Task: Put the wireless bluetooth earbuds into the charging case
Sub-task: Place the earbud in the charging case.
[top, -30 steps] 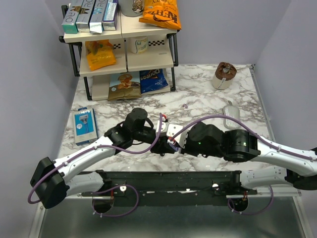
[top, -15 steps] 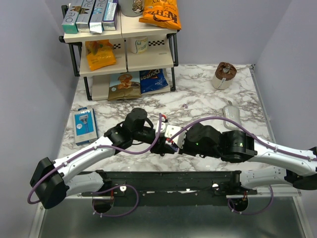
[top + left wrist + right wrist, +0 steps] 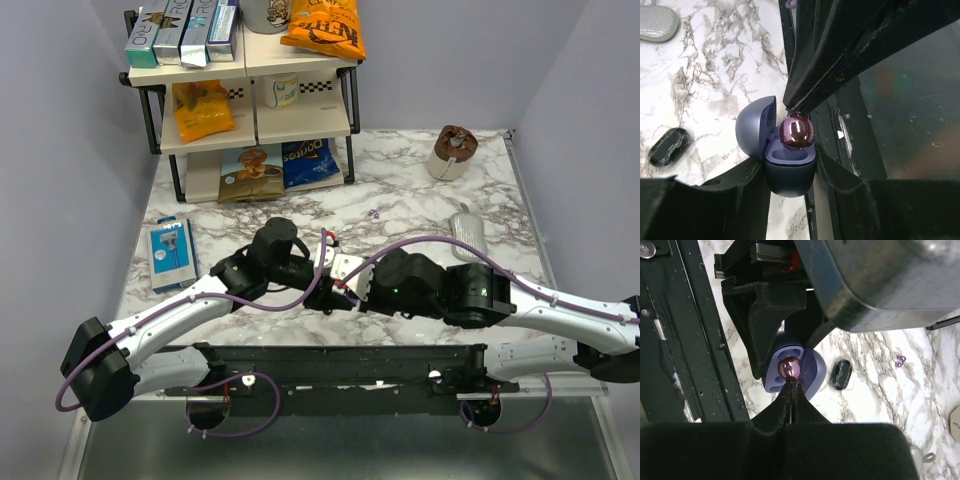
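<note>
- Nearest me, a dark base rail (image 3: 340, 365) runs along the front edge of the white marble table (image 3: 410, 205).
- Just past it my two hands meet well above the table.
- My left hand (image 3: 790, 162) is clenched on the navy charging case (image 3: 789, 182), one finger on each side. The lid (image 3: 752, 130) stands open toward the back.
- My right hand (image 3: 790, 385) is shut just beside one earbud (image 3: 796, 131). This glossy earbud sits in the mouth of the case, partly above the rim.
- A black oval object lies on the marble, apart from the case.
- Farther out are a lilac speck (image 3: 899, 360) and a grey pouch (image 3: 467, 228). A blue packet (image 3: 170, 255) lies near the left edge.
- A brown-topped cup (image 3: 453, 150) stands toward the far right corner.
- At the far left a shelf rack (image 3: 250, 100) holds snack bags and boxes.
- Plain pale walls close in the back and both sides.
- Since a second ago my right arm has edged left, closer to my left hand. My left grip is unchanged, and everything on the table lies where it was.
</note>
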Tool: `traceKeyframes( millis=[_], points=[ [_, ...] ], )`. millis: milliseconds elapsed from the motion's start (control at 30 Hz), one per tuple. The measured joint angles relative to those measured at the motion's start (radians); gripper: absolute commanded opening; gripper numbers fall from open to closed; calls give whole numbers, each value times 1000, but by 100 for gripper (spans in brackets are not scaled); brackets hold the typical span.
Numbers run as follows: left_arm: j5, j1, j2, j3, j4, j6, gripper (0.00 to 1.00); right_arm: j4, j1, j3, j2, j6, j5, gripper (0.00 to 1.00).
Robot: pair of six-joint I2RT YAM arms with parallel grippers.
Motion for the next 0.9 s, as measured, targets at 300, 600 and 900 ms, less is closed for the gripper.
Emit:
traceKeyframes(
  millis=[300, 600, 900],
  points=[
    [0, 0, 0, 0, 0, 0, 0, 4, 5, -8, 6, -18, -1, 1],
    [1, 0, 0, 0, 0, -8, 0, 13, 19, -11, 22, -29, 29, 1],
    [0, 0, 0, 0, 0, -12, 0, 18, 20, -11, 25, -32, 43, 15]
  ],
)
